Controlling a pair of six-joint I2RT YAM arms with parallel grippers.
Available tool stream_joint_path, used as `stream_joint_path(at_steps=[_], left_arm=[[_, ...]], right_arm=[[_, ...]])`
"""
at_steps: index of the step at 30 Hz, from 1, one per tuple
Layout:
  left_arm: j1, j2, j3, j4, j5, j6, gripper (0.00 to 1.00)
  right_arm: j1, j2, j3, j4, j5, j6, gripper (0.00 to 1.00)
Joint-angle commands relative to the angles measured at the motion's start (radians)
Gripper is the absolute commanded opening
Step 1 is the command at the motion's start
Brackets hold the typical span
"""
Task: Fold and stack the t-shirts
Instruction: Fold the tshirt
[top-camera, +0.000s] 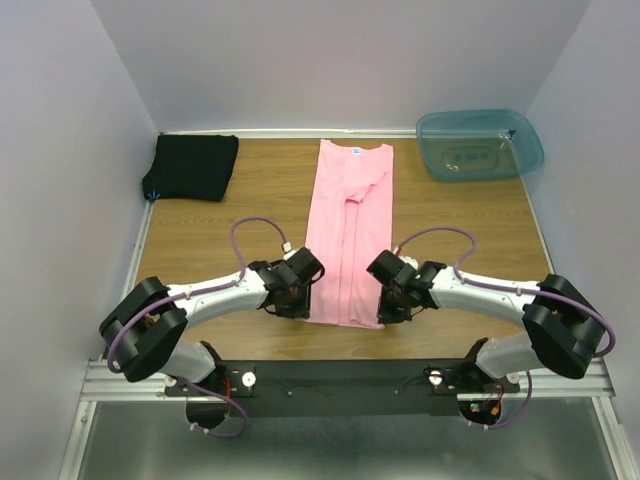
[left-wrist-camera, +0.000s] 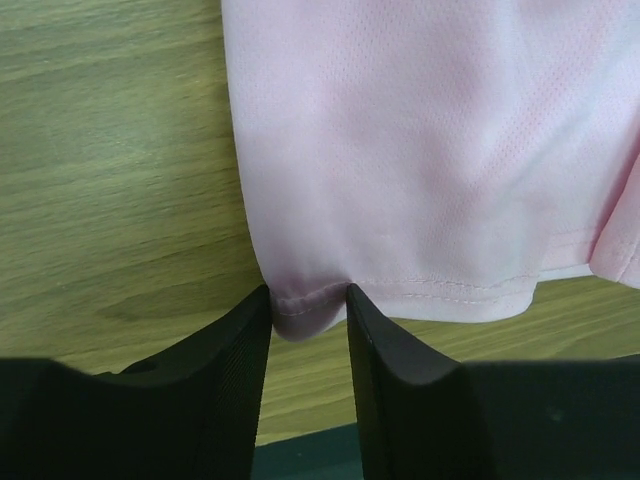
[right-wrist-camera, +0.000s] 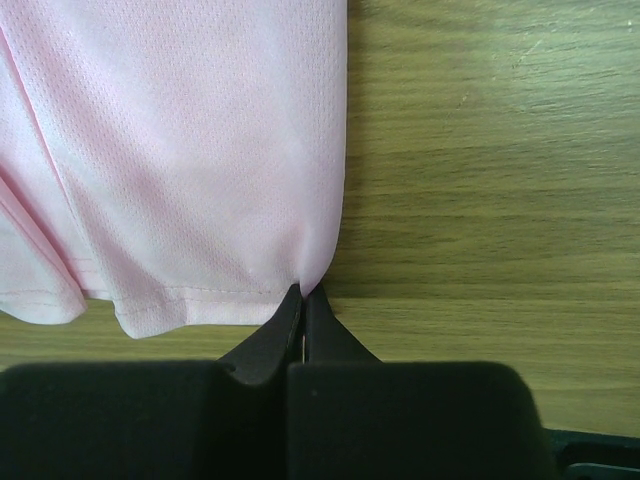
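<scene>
On the wooden table (top-camera: 250, 205), the light pink cloth t-shirt (top-camera: 350, 230) lies lengthwise at centre, its near-edge hem corners addressed, presumably for a fold: right gripper (right-wrist-camera: 303, 295) pinched shut on one, left gripper (left-wrist-camera: 308, 300) narrowly parted astride the other.

The t-shirt (top-camera: 348, 220) stretches ahead between left gripper (top-camera: 298, 298) and right gripper (top-camera: 392, 300); a second t-shirt (top-camera: 192, 166) lies beyond the left, plastic bin (top-camera: 533, 150) beyond the right.
</scene>
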Motion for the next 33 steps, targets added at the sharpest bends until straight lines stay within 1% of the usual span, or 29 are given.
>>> stream_joint_path(at_steps=[1, 3, 4, 6, 7, 8, 10, 12, 17, 20, 21, 23, 26, 29, 30, 33], left_arm=[[-0.021, 0.067, -0.056, -0.036, -0.027, -0.044, 0.43], [-0.021, 0.07, -0.052, -0.038, -0.029, -0.046, 0.4], [-0.021, 0.07, -0.052, -0.039, -0.029, -0.048, 0.31], [-0.021, 0.064, -0.048, -0.052, -0.021, -0.045, 0.23], [-0.022, 0.06, -0.045, -0.058, -0.018, -0.044, 0.17], [-0.022, 0.054, -0.042, -0.065, -0.016, -0.041, 0.07], [-0.026, 0.034, -0.014, -0.104, -0.004, -0.011, 0.0], [-0.026, 0.025, 0.03, -0.151, -0.002, 0.017, 0.0], [-0.012, 0.038, 0.151, -0.188, -0.004, 0.078, 0.0], [0.037, 0.075, 0.234, -0.179, -0.013, 0.13, 0.0], [0.071, 0.102, 0.291, -0.179, -0.028, 0.143, 0.0], [0.106, 0.13, 0.351, -0.178, -0.048, 0.181, 0.0], [0.184, 0.213, 0.499, -0.171, -0.062, 0.244, 0.0], [0.241, 0.257, 0.584, -0.174, -0.075, 0.281, 0.0], [0.255, 0.28, 0.631, -0.171, -0.085, 0.3, 0.0], [0.306, 0.333, 0.699, -0.145, -0.091, 0.336, 0.0]], right_arm=[[0.008, -0.002, -0.041, -0.044, 0.025, 0.016, 0.01], [0.008, -0.002, -0.05, -0.045, 0.02, 0.019, 0.01], [0.007, -0.004, -0.053, -0.047, 0.017, 0.019, 0.01], [0.009, -0.015, -0.058, -0.056, 0.011, 0.011, 0.01], [0.008, -0.024, -0.059, -0.062, 0.008, 0.008, 0.01], [0.009, -0.03, -0.059, -0.068, 0.005, 0.0, 0.0], [0.009, -0.036, -0.043, -0.096, -0.033, -0.007, 0.01], [0.009, -0.044, -0.006, -0.139, -0.055, -0.007, 0.01], [-0.011, -0.038, 0.1, -0.184, -0.007, -0.064, 0.01], [-0.049, -0.004, 0.173, -0.184, 0.023, -0.096, 0.01], [-0.078, 0.004, 0.192, -0.184, 0.032, -0.109, 0.0], [-0.118, 0.024, 0.236, -0.182, 0.052, -0.147, 0.0], [-0.242, 0.094, 0.357, -0.18, 0.08, -0.262, 0.01], [-0.287, 0.143, 0.445, -0.18, 0.108, -0.338, 0.0], [-0.311, 0.162, 0.474, -0.179, 0.112, -0.352, 0.0], [-0.344, 0.224, 0.562, -0.179, 0.147, -0.395, 0.0]])
